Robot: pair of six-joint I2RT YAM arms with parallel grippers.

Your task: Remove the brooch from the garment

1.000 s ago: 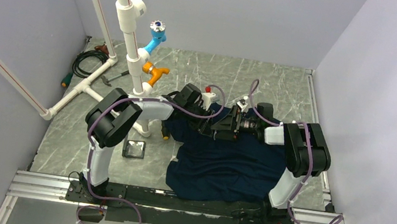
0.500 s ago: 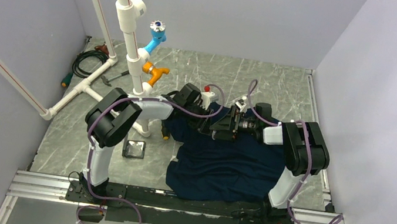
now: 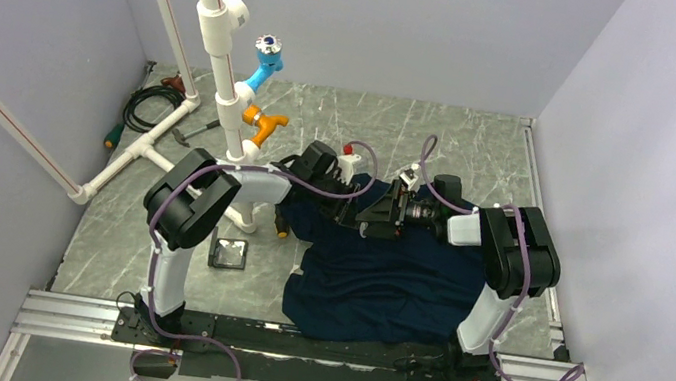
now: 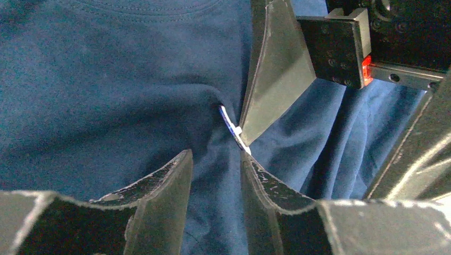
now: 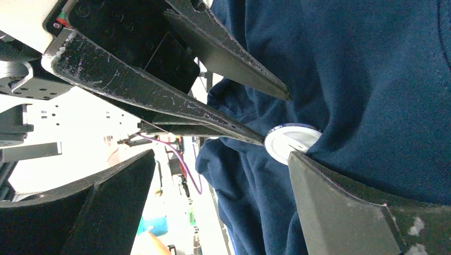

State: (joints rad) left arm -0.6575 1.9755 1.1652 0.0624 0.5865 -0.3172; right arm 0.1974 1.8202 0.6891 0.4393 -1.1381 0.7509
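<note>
The garment, a dark navy T-shirt (image 3: 381, 278), lies spread on the table between the arms. Both grippers meet over its upper part. The brooch shows as a small round white-faced disc with a blue rim in the right wrist view (image 5: 290, 139), and edge-on in the left wrist view (image 4: 232, 129). It is set in a fold of cloth. My left gripper (image 4: 214, 156) is open, with cloth between its fingers and one fingertip (image 5: 255, 139) touching the brooch. My right gripper (image 5: 220, 154) is wide open, with one fingertip (image 5: 298, 159) against the brooch's edge.
A white pipe frame (image 3: 222, 62) stands at the back left with a light-blue fitting (image 3: 266, 58) and an orange fitting (image 3: 263, 122). A black cable coil (image 3: 150, 102) lies behind it. A small dark square object (image 3: 229, 254) sits left of the shirt. Walls close in on both sides.
Both wrists have shifted slightly to the left over the shirt's upper part. The shirt has not visibly moved.
</note>
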